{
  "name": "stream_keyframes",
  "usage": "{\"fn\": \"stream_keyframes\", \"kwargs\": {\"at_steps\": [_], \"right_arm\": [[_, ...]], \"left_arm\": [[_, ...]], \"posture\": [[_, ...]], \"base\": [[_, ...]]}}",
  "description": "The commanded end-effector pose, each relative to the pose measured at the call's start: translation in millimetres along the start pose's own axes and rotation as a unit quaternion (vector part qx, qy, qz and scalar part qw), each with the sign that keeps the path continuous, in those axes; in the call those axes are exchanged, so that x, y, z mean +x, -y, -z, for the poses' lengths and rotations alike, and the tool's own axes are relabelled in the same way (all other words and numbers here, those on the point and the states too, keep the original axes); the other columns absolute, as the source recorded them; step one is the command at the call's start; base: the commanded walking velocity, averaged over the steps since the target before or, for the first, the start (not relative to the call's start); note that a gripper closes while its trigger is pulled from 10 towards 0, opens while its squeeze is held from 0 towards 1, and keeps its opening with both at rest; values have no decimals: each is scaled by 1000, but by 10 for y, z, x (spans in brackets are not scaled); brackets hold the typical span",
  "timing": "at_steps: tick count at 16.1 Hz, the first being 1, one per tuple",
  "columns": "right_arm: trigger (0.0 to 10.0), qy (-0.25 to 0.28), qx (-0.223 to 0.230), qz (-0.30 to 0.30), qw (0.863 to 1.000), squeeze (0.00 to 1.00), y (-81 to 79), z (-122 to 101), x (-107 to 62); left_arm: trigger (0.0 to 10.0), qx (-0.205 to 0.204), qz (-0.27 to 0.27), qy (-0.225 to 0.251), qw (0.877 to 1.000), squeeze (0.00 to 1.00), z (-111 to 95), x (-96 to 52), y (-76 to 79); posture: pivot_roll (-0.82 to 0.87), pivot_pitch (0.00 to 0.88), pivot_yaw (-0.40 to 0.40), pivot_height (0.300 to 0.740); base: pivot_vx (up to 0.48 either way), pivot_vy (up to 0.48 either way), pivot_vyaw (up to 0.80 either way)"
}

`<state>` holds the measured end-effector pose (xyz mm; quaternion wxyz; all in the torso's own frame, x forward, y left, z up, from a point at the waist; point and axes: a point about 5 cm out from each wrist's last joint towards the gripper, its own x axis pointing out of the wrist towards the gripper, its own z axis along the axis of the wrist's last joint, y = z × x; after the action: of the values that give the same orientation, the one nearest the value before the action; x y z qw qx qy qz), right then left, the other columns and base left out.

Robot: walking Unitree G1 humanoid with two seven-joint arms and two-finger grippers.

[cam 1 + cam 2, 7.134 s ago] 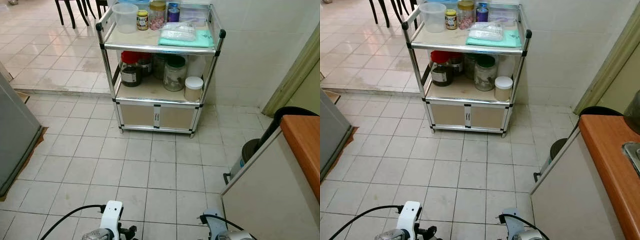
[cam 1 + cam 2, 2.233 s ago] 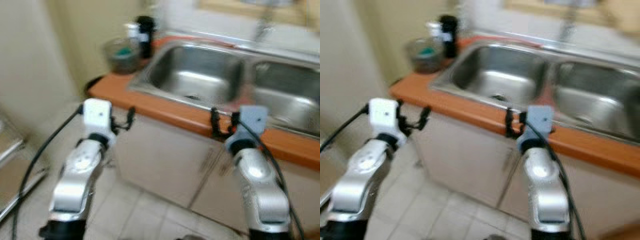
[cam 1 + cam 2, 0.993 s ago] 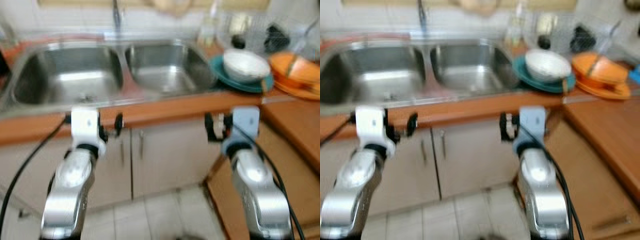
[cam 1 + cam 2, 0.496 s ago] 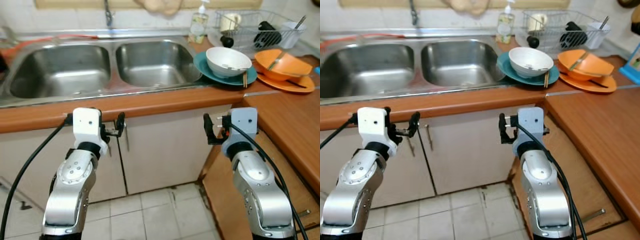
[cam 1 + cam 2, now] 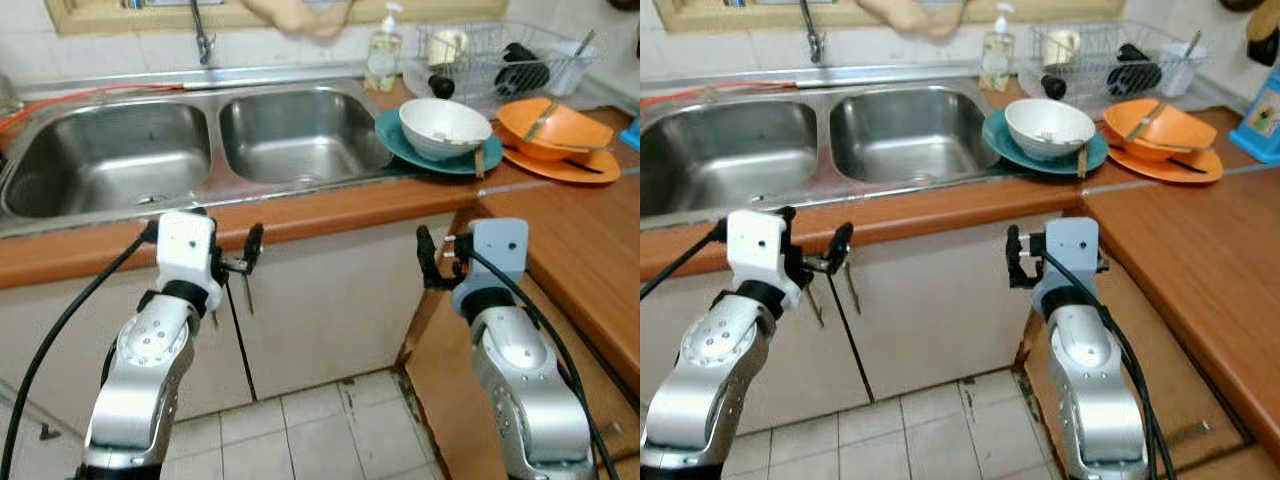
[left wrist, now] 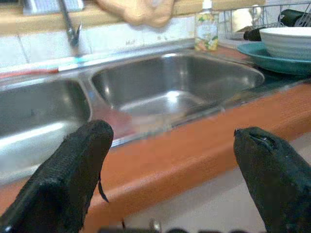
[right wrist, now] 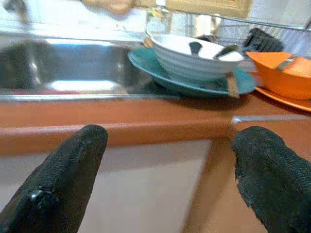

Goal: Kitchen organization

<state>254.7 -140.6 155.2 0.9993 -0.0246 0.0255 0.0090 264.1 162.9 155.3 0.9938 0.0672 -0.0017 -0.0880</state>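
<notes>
No wording or number can be read anywhere: the clear plastic soap bottle with a pump (image 6: pixel 207 30) in the upper right of the left wrist view carries a yellow-green label too blurred to read, as is print on the blue box (image 5: pixel 1265 120) at the right eye view's right edge.

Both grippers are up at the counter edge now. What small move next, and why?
Probably reach the right gripper forward toward the white bowl on the teal plate; its fingers are open, facing that stack, and short of the counter. The left gripper faces the sink.

White bowl (image 5: pixel 443 125) on teal plate (image 5: pixel 400 132), right of double sink (image 5: pixel 190 145).
</notes>
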Motion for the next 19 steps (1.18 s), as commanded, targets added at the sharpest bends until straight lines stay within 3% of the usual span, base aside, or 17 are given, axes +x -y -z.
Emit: {"fn": "stream_keyframes", "kwargs": {"at_steps": [1,6,9,15,16,19], "right_arm": [[10000,19,5,7,1000,0,55,-60,-24],[10000,71,8,1,997,0,87,-181,-92],[10000,105,-34,-39,993,0,65,-298,-90],[10000,123,-46,-47,990,0,115,-423,-30],[10000,129,-44,-49,989,0,127,-482,-7],[10000,122,30,-97,987,0,15,-555,-11]], "left_arm": [[10000,3,9,13,1000,0,-68,30,22],[10000,0,17,25,1000,0,-101,52,56],[10000,-10,14,34,999,0,-134,75,58],[10000,-7,13,32,999,0,-129,83,58],[10000,-8,10,34,999,0,-137,89,46],[10000,-1,7,41,999,0,-188,120,7]], "posture": [[-35,0,15,740],[-41,0,18,740],[-45,0,21,740],[-43,0,19,740],[-43,0,19,740],[-43,0,19,740]], "base": [[349,0,-800],[349,0,-798],[347,0,0],[346,0,0],[345,0,0],[346,0,0]]}}
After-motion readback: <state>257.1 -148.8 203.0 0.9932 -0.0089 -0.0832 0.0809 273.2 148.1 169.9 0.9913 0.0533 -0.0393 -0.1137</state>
